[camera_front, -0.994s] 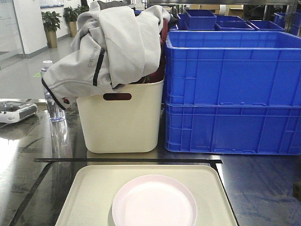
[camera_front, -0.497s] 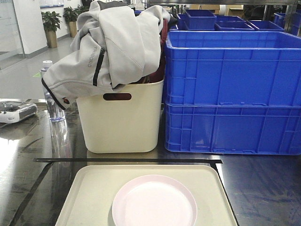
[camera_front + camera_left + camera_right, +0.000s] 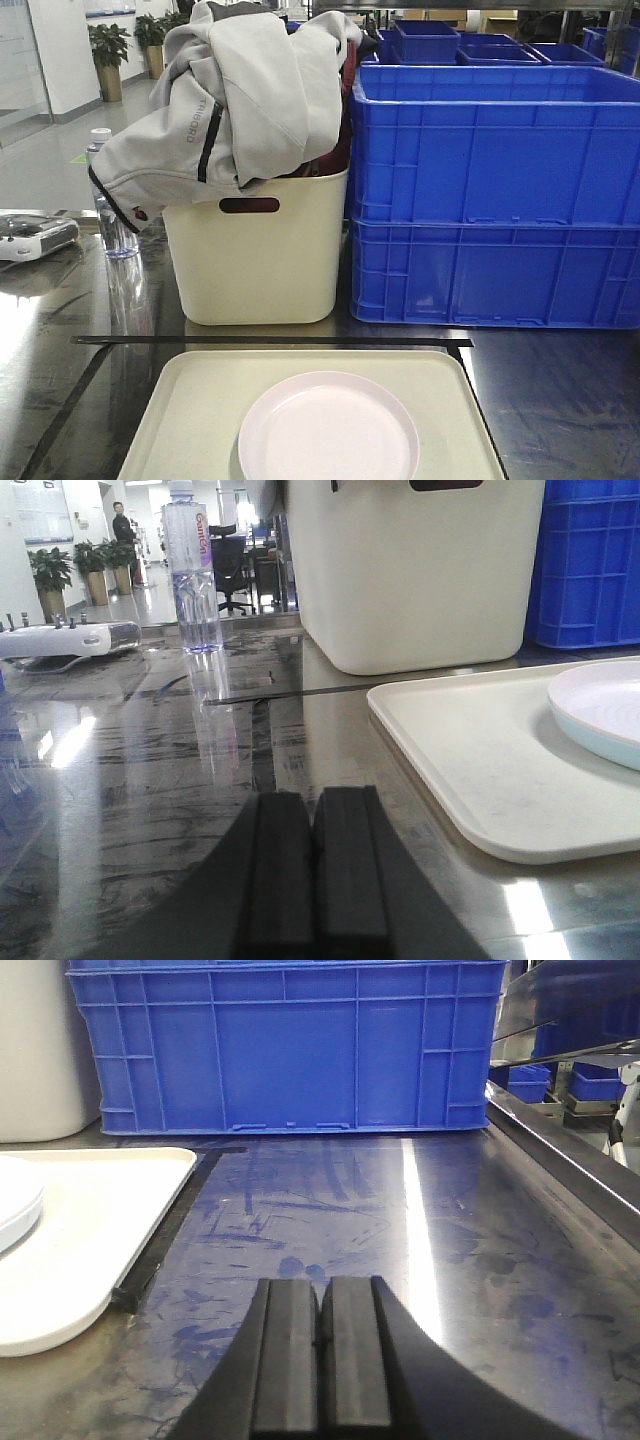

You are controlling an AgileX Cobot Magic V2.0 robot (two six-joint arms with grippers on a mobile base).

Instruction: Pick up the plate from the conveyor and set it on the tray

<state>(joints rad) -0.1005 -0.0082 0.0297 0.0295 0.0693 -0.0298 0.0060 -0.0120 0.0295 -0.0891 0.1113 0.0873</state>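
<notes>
A pale pink plate [image 3: 328, 428] lies on the cream tray [image 3: 190, 420] at the front of the steel table. The left wrist view shows the plate's rim [image 3: 600, 705] at the right, on the tray [image 3: 480, 750]. My left gripper [image 3: 313, 805] hovers low over the table left of the tray, shut with nothing between its fingers. My right gripper [image 3: 321, 1290] is shut and empty over bare steel, right of the tray [image 3: 90, 1220], where a sliver of the plate [image 3: 15, 1210] shows. The conveyor is out of view.
Behind the tray stand a tall cream tub [image 3: 258, 250] draped with a grey jacket [image 3: 230, 90] and stacked blue crates [image 3: 495, 195]. A water bottle [image 3: 112, 215] and a white controller [image 3: 30, 238] sit at the left. Black tape [image 3: 270, 341] marks the table.
</notes>
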